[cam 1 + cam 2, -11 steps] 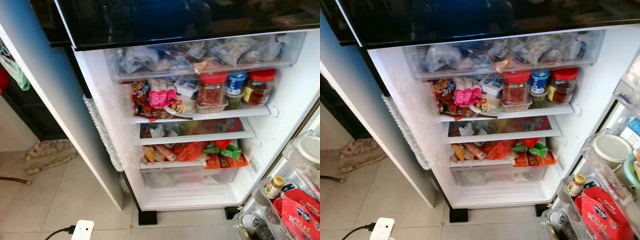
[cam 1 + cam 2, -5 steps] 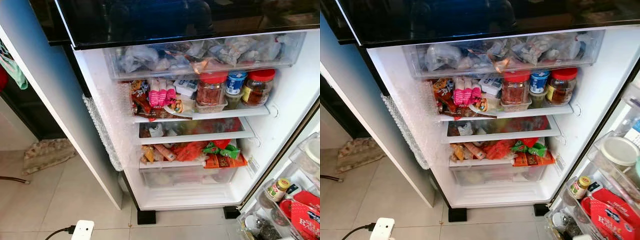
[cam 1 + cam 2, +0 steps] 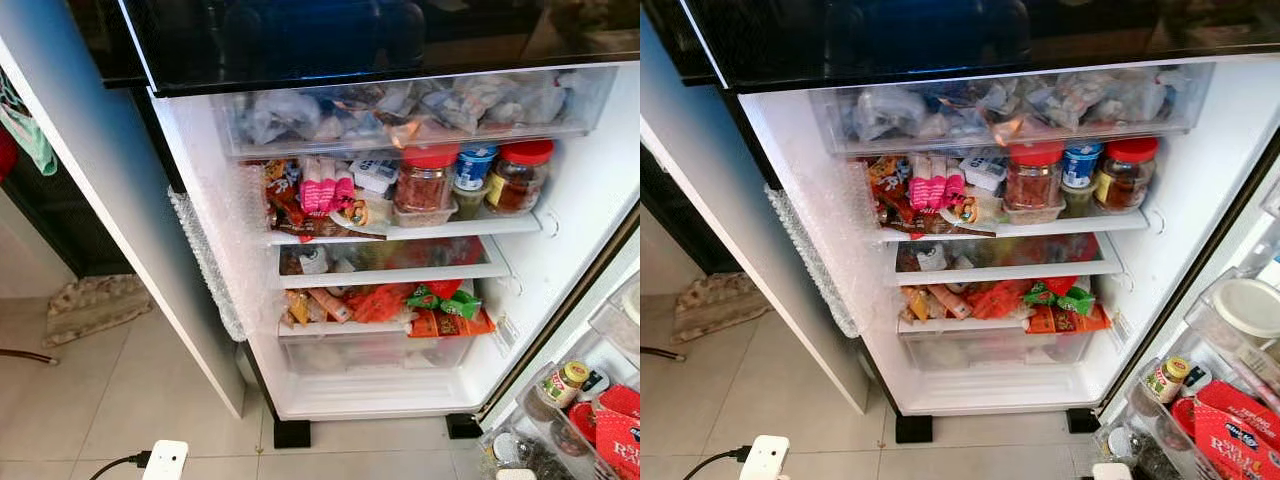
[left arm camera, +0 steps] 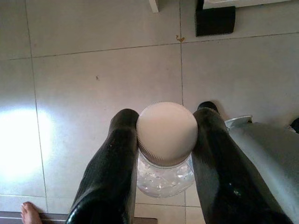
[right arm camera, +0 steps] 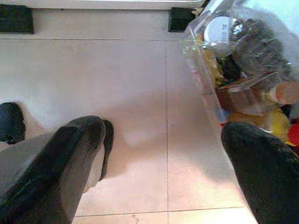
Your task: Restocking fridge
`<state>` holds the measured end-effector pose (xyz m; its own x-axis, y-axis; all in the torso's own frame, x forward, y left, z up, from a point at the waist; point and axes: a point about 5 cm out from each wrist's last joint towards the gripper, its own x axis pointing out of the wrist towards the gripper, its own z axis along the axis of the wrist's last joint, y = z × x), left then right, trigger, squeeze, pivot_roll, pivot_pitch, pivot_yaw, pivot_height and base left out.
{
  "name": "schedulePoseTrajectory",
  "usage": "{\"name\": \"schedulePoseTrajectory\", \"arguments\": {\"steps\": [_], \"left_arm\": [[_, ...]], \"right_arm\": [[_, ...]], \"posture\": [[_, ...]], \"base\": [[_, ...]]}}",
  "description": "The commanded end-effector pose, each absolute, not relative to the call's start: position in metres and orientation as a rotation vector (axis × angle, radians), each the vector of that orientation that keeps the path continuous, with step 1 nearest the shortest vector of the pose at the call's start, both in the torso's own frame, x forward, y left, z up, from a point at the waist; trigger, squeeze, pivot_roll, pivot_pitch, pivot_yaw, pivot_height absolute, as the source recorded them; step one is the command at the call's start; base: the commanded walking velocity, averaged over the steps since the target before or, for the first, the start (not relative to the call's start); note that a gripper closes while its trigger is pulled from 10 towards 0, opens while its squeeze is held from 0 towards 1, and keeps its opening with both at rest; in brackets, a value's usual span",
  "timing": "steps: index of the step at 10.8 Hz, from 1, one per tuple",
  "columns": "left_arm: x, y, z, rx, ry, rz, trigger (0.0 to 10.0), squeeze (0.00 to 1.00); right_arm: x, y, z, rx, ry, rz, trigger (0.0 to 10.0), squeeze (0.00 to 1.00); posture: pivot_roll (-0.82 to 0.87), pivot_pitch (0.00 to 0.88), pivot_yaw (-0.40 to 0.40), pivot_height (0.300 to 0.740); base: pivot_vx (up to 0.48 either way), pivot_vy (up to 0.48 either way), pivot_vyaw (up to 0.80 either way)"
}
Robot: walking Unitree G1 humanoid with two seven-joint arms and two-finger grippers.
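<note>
So the thing to stock is a clear jar [image 4: 166, 158] with a pale ribbed lid [image 4: 167, 132], and the left gripper [image 4: 163, 144] has it clamped between both black fingers, just under the lid. In the left wrist view it hangs low over the tiled floor [image 4: 93, 84], lid facing the camera, so its long axis runs along the fingers. That puts the open fridge [image 3: 590, 210] ahead of and above the jar, so my guess is the whole next move is a lift up and forward. The left arm is obviously the one to do it, since it already has the jar.

The right gripper [image 5: 163, 154] is spread wide with nothing in it, low over the floor beside the fridge's door bins [image 5: 243, 56].

Fridge contents, top down:
- a clear drawer [image 3: 400, 110] full of bagged stuff
- below it, a shelf [image 3: 480, 228] with three jars [image 3: 425, 180] on the right and packets on the left
- a thin shelf below that
- a lower shelf piled with snack packets [image 3: 440, 305]
- a bottom clear bin [image 3: 380, 352] under that

It's pretty packed, so finding a free spot looks like the tricky part.
</note>
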<state>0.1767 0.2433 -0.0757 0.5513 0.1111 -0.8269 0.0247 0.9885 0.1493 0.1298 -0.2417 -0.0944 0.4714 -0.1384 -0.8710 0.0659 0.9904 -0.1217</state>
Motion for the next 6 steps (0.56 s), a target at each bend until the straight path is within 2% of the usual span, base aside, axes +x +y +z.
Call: {"name": "schedulePoseTrajectory", "arguments": {"steps": [1, 2, 6], "left_arm": [[0.1754, 0.2466, -0.0754, 0.163, 0.995, 0.046, 10.0, 0.00], [0.1754, 0.2466, -0.0754, 0.170, 0.996, 0.037, 10.0, 0.00], [0.1759, 0.2476, -0.0748, 0.168, 0.993, 0.039, 10.0, 0.00]], "right_arm": [[0.1294, -0.2396, -0.0951, -0.047, 1.072, -0.129, 10.0, 0.00], [0.1291, -0.2388, -0.0954, -0.046, 1.076, -0.123, 10.0, 0.00], [0.1245, -0.2447, -0.0957, -0.046, 1.087, -0.170, 10.0, 0.00]], "posture": [[-0.09, 0.000, 0.047, 0.740], [-0.09, 0.000, 0.047, 0.740], [-0.08, 0.000, 0.049, 0.740]], "base": [[0.000, 0.000, 0.00], [0.000, 0.000, 0.00], [0.000, -0.283, 0.00]]}}
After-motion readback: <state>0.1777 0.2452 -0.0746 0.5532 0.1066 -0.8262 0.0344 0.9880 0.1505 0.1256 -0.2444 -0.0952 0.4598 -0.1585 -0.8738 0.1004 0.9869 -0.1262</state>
